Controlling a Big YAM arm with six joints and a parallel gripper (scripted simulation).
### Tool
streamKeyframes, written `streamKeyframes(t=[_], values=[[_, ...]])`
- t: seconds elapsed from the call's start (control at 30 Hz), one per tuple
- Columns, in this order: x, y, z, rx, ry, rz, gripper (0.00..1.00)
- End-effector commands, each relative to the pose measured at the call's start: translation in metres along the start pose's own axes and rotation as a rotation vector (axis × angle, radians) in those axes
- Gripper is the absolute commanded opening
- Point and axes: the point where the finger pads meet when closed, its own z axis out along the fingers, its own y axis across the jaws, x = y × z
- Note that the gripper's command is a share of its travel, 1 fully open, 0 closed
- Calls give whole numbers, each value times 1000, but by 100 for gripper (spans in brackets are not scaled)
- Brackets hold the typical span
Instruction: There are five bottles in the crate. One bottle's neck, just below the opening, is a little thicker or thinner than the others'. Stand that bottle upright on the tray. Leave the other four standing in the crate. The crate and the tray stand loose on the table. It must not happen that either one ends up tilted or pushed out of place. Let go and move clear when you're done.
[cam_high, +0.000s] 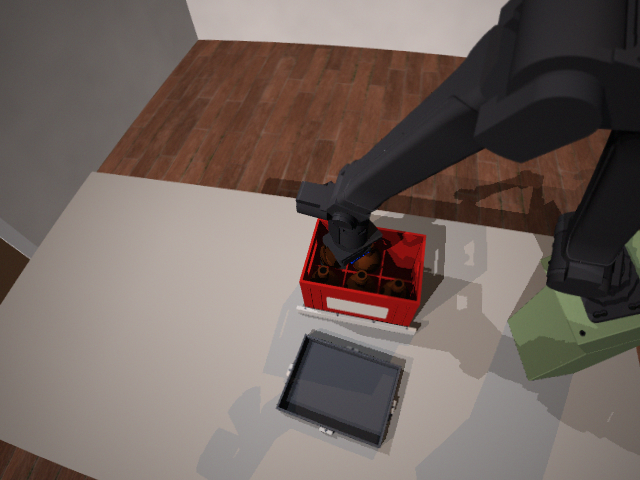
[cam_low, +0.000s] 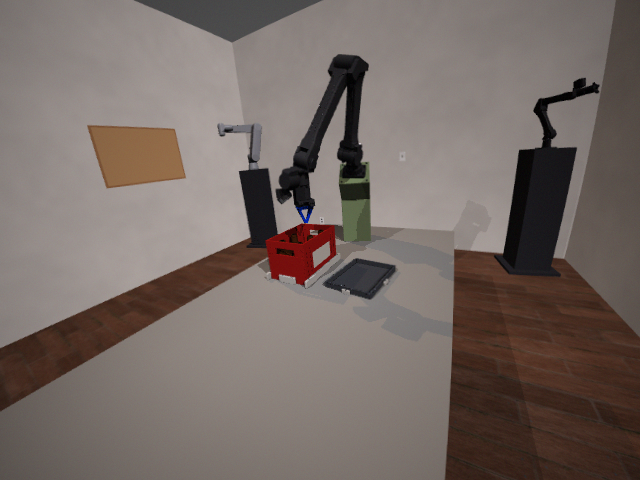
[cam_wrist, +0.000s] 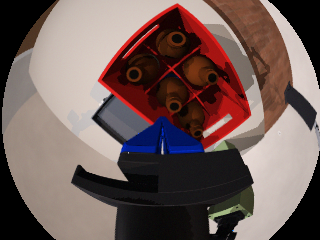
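Observation:
The red crate (cam_high: 362, 277) stands on the table with several brown bottles (cam_wrist: 175, 87) upright in its cells. In the wrist view I see their open tops (cam_wrist: 178, 39) from above. My gripper (cam_low: 305, 219) hangs just above the crate's rim, over the middle back cells. Its blue fingers (cam_wrist: 162, 136) are pressed together with nothing between them. The dark tray (cam_high: 341, 388) lies in front of the crate and holds nothing. The arm hides part of the back cells in the top view. I cannot tell from here which neck differs.
The green arm base (cam_high: 573, 320) stands to the right of the crate. A white strip (cam_high: 356, 317) lies along the crate's front foot. Two other arms on black pedestals (cam_low: 537, 206) stand off the table.

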Motion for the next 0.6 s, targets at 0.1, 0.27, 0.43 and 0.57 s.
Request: streamKeyframes(t=[0.1, 0.27, 0.43, 0.57], values=[[-45, 51, 4, -4, 6, 11, 0], [-41, 37, 8, 20, 24, 36, 61], [-45, 42, 5, 6, 6, 28, 61], [-46, 45, 1, 0, -1, 25, 61]])
